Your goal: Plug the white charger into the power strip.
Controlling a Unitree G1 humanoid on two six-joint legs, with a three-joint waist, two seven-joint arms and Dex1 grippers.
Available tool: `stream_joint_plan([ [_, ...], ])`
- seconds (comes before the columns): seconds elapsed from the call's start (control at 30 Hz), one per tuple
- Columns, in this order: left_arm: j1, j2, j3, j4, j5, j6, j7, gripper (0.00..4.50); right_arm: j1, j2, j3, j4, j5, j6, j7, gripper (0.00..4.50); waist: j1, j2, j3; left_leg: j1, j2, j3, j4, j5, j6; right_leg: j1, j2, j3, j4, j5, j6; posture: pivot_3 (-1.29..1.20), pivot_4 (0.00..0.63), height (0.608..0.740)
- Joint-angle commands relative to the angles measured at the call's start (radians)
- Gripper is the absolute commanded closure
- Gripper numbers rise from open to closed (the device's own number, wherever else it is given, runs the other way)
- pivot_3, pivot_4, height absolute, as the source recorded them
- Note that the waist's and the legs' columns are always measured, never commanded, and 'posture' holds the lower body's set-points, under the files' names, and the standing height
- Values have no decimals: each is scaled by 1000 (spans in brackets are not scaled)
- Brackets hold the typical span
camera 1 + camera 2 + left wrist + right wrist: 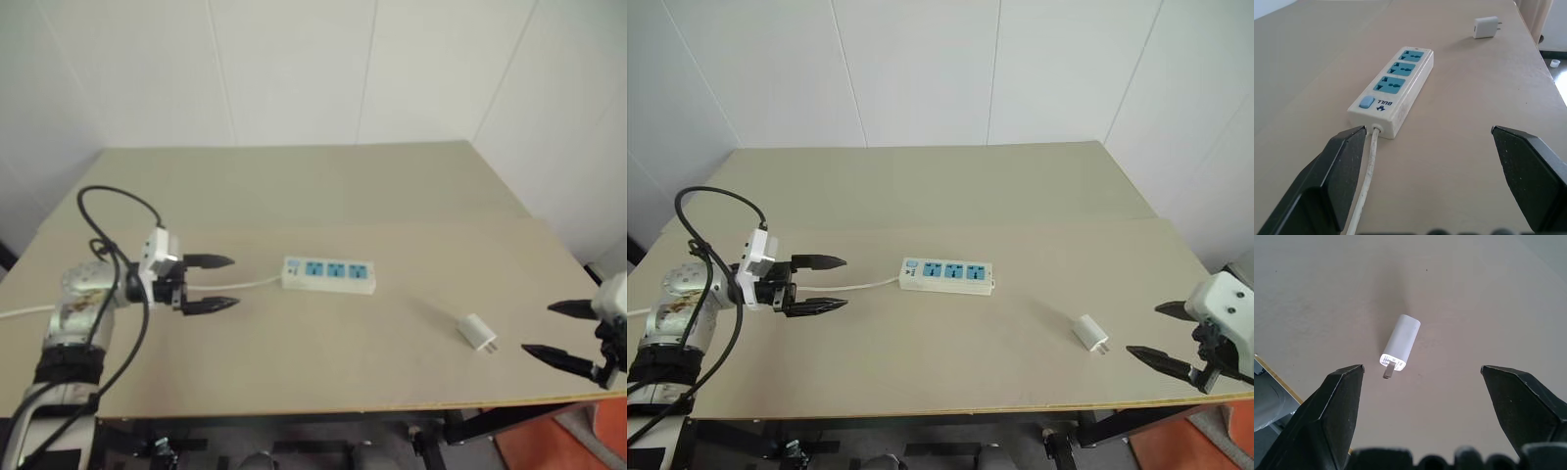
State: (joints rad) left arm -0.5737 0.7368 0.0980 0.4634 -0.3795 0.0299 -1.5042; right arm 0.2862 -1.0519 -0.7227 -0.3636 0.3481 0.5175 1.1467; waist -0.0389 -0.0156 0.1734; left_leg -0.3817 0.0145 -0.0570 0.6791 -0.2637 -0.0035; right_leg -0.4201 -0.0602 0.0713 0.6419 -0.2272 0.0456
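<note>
White walls are backing a tan table point(323, 186). On it the charger point(477, 332) is lying flat near the front right edge, prongs facing the right gripper point(566, 336), whose fingers are standing wide apart just beside it, holding nothing. Well apart to the left, the strip point(329, 275) is resting mid-table, its cord point(235, 285) running under the left gripper point(208, 283), also spread open and empty. That cord's far end is running off past the table's left edge.
</note>
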Motion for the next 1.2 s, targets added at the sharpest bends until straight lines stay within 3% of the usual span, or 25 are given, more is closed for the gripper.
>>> stream_joint_plan([
  [0.03,-35,-2,6,33,15,-52,11,43,-16,-20,-29,-13,-4,-6,-10,0,0,0,0,0,0,0,0,0,0,0,0,0,0,0,0,0,150,740],
  [0.4,-60,-17,-8,103,46,-99,14,43,32,8,-41,-59,-32,17,-34,0,1,0,0,0,0,0,0,0,0,0,0,0,0,0,0,0,150,740],
  [0.63,-206,-116,-46,399,147,-279,92,43,25,20,-23,-143,-7,68,-78,0,6,-1,0,-1,-1,0,0,0,0,0,0,0,0,0,0,0,150,740],
  [0.87,-361,-213,-102,702,279,-367,183,43,-115,17,96,-341,58,211,-224,0,2,-3,0,-2,-1,-1,1,0,0,0,0,0,0,0,0,0,150,740],
  [1.07,-433,-263,-133,815,372,-338,277,43,-298,29,199,-532,150,368,-391,0,3,-4,1,-3,-1,-1,1,0,0,-1,0,0,0,0,0,0,150,740],
  [1.2,-449,-274,-157,841,427,-325,284,928,-413,58,237,-603,234,470,-485,0,6,-5,0,-3,-1,-2,1,0,0,-1,0,-1,0,0,0,0,150,740],
])
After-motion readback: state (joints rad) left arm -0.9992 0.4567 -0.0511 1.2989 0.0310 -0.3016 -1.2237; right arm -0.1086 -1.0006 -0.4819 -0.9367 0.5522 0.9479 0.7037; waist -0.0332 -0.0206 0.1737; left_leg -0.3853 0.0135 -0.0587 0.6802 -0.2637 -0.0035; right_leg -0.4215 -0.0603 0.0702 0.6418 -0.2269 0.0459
